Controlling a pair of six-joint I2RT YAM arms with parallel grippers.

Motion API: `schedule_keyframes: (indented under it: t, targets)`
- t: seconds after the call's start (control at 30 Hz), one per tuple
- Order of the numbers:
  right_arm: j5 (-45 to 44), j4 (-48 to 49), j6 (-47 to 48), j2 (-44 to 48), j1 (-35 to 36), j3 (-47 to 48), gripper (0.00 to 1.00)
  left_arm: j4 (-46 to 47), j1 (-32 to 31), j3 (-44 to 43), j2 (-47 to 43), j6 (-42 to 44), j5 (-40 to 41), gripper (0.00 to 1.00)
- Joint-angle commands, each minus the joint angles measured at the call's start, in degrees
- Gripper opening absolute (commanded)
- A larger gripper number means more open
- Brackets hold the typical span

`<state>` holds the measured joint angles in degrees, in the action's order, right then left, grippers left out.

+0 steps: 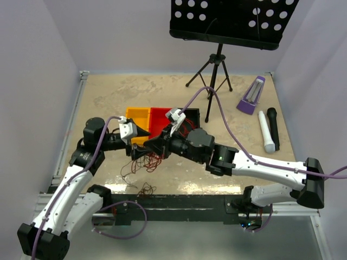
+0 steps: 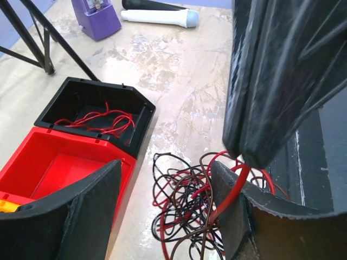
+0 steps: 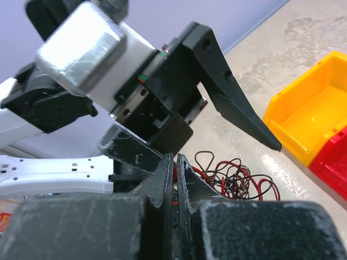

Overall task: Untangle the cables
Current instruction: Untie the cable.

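Observation:
The cables (image 2: 187,208) lie as a tangle of thin red and dark brown-black loops on the table (image 1: 244,130), just in front of the bins; the top view shows this cable tangle (image 1: 147,160) under both grippers. My left gripper (image 2: 167,165) is open, its jaws high above the pile. My right gripper (image 3: 175,158) is shut on a red cable (image 2: 237,186) that rises from the tangle beside the left gripper's right finger (image 2: 233,211). From above, the left gripper (image 1: 145,138) and right gripper (image 1: 154,147) nearly touch.
A yellow bin (image 1: 138,115), a red bin (image 1: 161,119) and a black bin (image 2: 92,100) holding red cables stand behind the tangle. A small cable bundle (image 1: 145,189) lies by the near edge. A tripod stand (image 1: 217,70), purple metronome (image 1: 252,95) and two microphones (image 1: 267,131) sit at the back right.

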<state>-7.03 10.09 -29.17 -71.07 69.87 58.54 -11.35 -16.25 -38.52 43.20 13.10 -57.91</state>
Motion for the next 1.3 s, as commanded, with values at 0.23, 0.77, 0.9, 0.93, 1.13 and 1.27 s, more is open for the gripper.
schedule_keyframes:
  t: [0.23,0.77,0.9,0.93,1.13,1.27]
  targets:
    - [-3.6,0.5,-0.4,8.7,0.3,6.8,0.0,1.9,-0.6,2.5,0.3,2.9,-0.6,0.43]
    - [-5.5,-1.1,1.0,17.0,0.3,12.4,0.0,2.8,-1.9,4.3,1.9,3.9,4.6,0.31]
    - [-5.5,-1.6,1.5,19.3,0.3,14.9,0.0,3.1,-2.5,4.4,1.9,4.0,5.8,0.28]
    - [-5.8,-1.7,1.7,20.0,0.3,15.7,0.0,3.2,-2.6,4.4,2.0,4.1,6.1,0.27]
    - [-6.6,-3.8,3.8,23.2,0.3,20.5,0.0,3.5,-2.8,4.5,2.2,4.6,6.7,0.24]
    - [-9.2,-6.5,5.5,24.6,0.3,24.0,0.0,3.8,-2.8,4.7,2.0,4.7,6.9,0.22]
